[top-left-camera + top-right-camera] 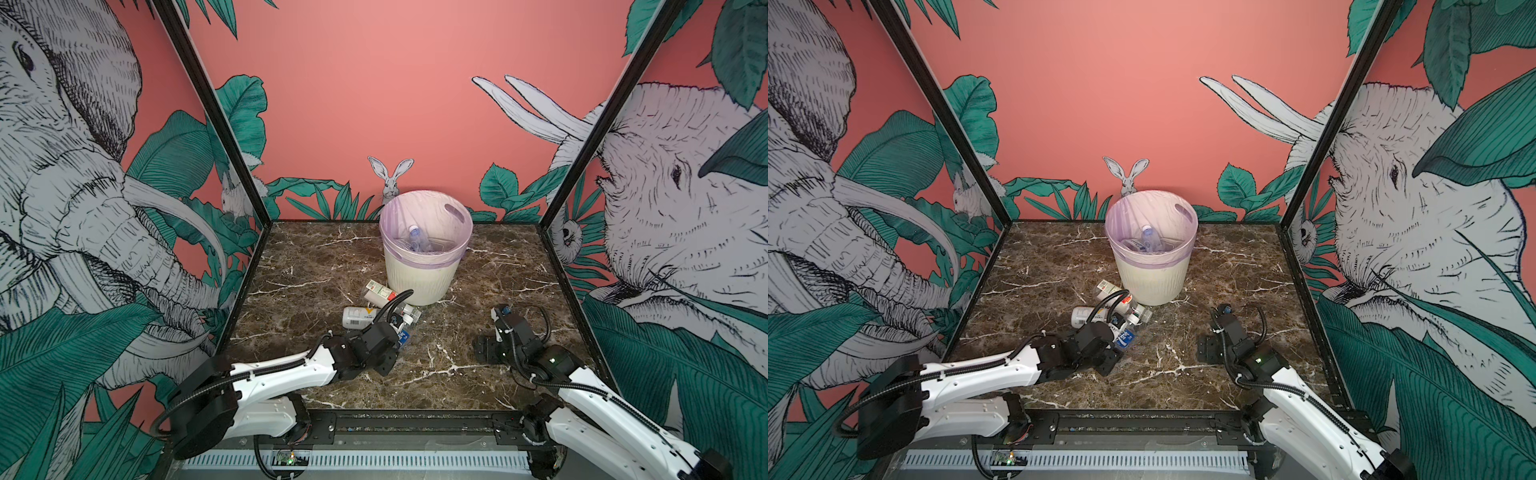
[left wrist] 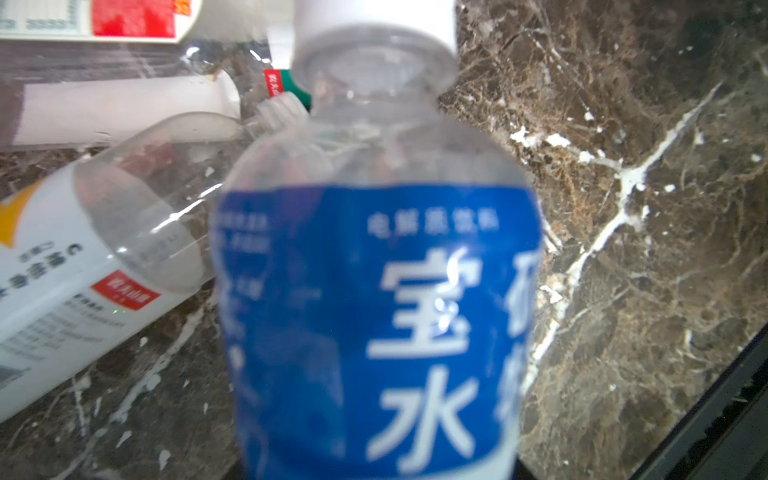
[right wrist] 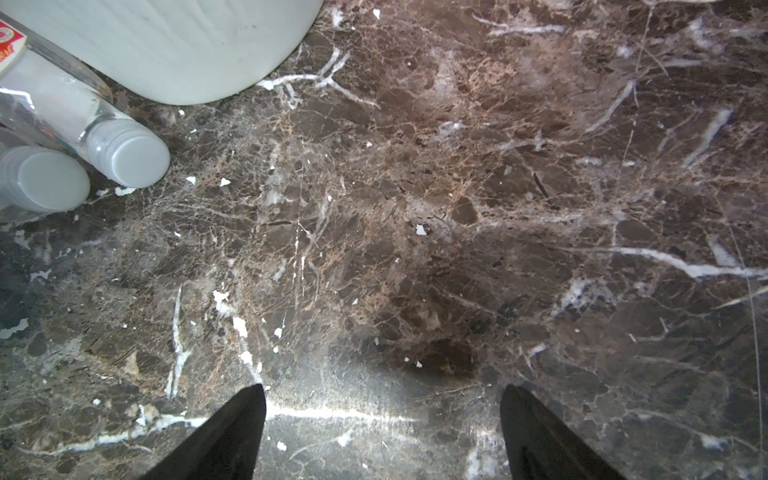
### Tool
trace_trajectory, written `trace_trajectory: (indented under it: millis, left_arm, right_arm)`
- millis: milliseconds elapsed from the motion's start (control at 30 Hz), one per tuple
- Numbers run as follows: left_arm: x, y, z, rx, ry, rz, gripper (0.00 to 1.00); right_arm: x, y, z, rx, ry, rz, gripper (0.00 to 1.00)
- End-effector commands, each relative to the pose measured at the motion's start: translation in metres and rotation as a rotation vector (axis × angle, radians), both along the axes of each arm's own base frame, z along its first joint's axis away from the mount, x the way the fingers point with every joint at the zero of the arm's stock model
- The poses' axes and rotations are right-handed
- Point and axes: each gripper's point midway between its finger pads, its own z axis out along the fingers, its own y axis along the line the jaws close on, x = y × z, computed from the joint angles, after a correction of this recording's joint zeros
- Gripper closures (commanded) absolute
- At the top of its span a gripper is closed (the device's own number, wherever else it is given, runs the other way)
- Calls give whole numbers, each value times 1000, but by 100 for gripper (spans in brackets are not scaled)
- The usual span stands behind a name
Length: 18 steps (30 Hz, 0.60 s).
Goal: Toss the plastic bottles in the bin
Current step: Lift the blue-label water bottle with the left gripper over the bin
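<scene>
My left gripper (image 1: 401, 331) is shut on a clear plastic bottle with a blue label (image 2: 374, 311) and a white cap, low over the marble in front of the bin (image 1: 419, 278). That bottle fills the left wrist view and hides the fingers. Beside it lie more plastic bottles: one with a white and yellow label (image 1: 358, 316), one with a red-white label (image 1: 376, 291). Two white caps (image 3: 124, 153) show in the right wrist view beside the bin's wall (image 3: 166, 41). Bottles (image 1: 414, 237) lie inside the lilac-lined bin. My right gripper (image 3: 381, 390) stands open over bare marble.
The brown marble table (image 1: 478, 282) is boxed in by printed wall panels on three sides, with black posts at the back corners. A black rail (image 1: 415, 424) runs along the front edge. The bin stands near the back middle.
</scene>
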Motion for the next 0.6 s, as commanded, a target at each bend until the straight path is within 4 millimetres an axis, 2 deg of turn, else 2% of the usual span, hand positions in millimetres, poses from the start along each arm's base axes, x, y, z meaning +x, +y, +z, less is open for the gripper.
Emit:
trace_trajectory:
  millis: [0, 167, 433, 567]
  left_arm:
    - [3, 11, 10, -22, -68, 21, 54]
    - [4, 26, 22, -46, -121, 44, 52]
    - [6, 37, 38, -107, -156, 75, 53]
    - [8, 45, 62, -156, -200, 100, 53]
  right_arm:
    - [4, -1, 2, 0, -42, 1, 10]
    - [4, 0, 3, 8, -51, 8, 10]
    - [4, 1, 4, 19, -64, 15, 9]
    - [4, 1, 5, 20, -66, 17, 9]
